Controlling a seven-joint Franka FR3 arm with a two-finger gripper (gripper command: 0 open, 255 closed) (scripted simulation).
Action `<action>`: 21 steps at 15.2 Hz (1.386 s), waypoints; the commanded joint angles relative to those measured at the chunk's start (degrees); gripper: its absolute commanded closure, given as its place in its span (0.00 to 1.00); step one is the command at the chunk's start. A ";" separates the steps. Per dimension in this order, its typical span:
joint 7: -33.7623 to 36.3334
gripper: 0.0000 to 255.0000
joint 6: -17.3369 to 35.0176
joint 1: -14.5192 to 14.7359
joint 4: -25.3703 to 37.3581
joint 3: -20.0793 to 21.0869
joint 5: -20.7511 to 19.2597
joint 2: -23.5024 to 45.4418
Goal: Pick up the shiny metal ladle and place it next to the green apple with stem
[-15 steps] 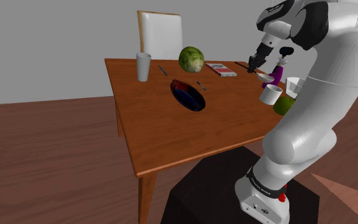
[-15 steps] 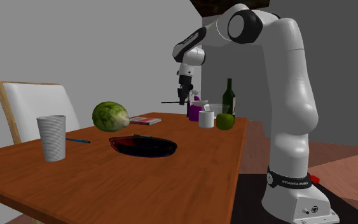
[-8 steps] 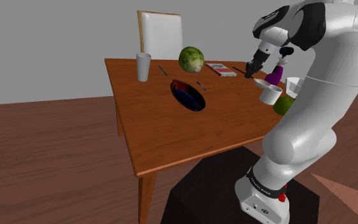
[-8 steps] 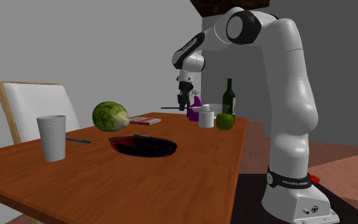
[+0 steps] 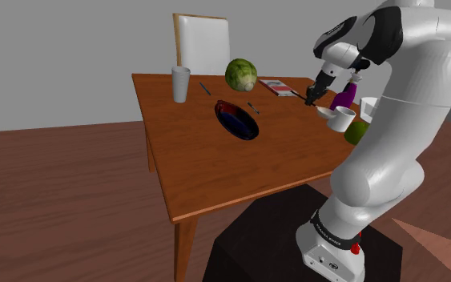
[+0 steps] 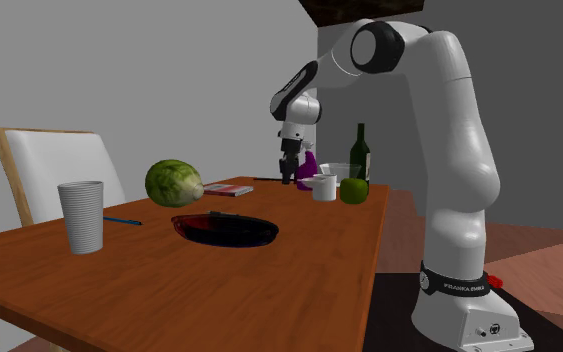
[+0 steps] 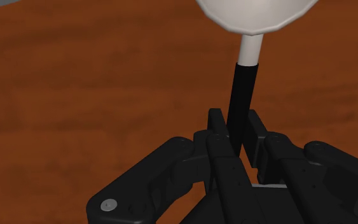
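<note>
Clamped in gripper (image 7: 236, 130): ladle (image 7: 245, 76) handle, low over table (image 5: 215, 184); apple (image 5: 357, 133) set at stand-side edge beside mug (image 5: 344, 119); bare wood seen beneath ladle.

The shoulder view is taken from high up, beside and slightly behind the stand (image 5: 255, 240). It is directed down across the table (image 5: 215, 176) toward the chair (image 5: 202, 36) at the far edge, and most of the top is covered. The second exterior view is set low, near the height of the top, off the table edge that lies at the shoulder view's left, close to the cup (image 5: 181, 83). It is faced along the table toward the arm (image 5: 412, 120). Table, chair, cup and arm are shared by both. The wrist view is taken close above the top, along the gripper (image 7: 234, 124), with the ladle (image 7: 244, 76) clasped in it.
</note>
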 commanded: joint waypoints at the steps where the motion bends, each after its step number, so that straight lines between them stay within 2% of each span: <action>1: -0.57 1.00 1.50 -0.10 -1.01 0.20 0.64 0.64; 11: -3.55 1.00 7.51 -1.00 -4.20 1.51 4.21 4.47; 19: -3.69 1.00 7.77 -1.05 -4.31 1.58 4.39 4.66; 20: -3.69 0.00 7.77 -1.05 -4.31 1.58 4.39 4.66; 21: -3.69 0.00 7.77 -1.05 -4.31 1.58 4.39 4.66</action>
